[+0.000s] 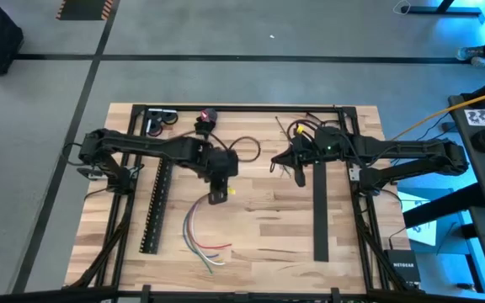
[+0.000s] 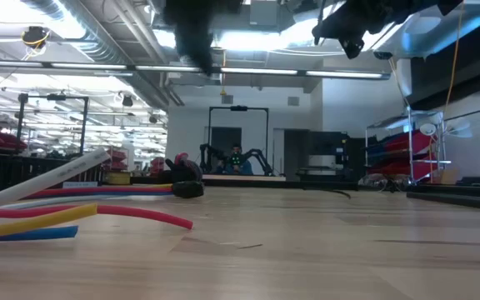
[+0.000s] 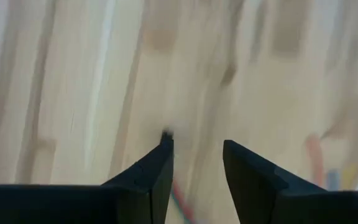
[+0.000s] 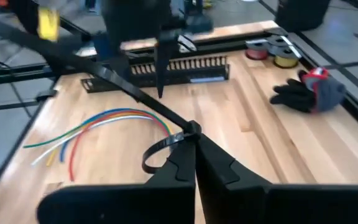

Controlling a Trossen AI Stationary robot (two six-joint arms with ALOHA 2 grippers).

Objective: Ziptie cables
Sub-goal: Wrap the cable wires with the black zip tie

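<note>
**benchrat:** Honestly, it all comes down to where the cables [image 1: 206, 238] sit relative to the left gripper [image 1: 217, 195]. In the high view the bundle's black end is right under that gripper, and the wires fan away from it toward the near edge of the table [image 1: 268, 227], so the long axis runs roughly far-to-near. The left wrist view shows its two fingers [image 3: 151, 177] parted with bare wood between them and a bit of red wire just past the tips, so it's gripping nothing.

**tie_guy:** And the right gripper [image 4: 194, 146]?

**benchrat:** Off to the side, well apart from the bundle, raised over the middle of the table. Its fingers are pinched together on a black zip tie [image 4: 160, 149], which is already curled into a loop at the tip. So the left arm is clearly nearer the cables; my guess is the right one has to bring that loop across to the black end.

**tie_guy:** Counts?

**benchrat:** One bundle; I make out white, red, green, yellow and blue strands in the right wrist view. One zip tie in the grip. One long slotted bar [image 1: 156, 202], one black glove [image 4: 306, 90].
</note>
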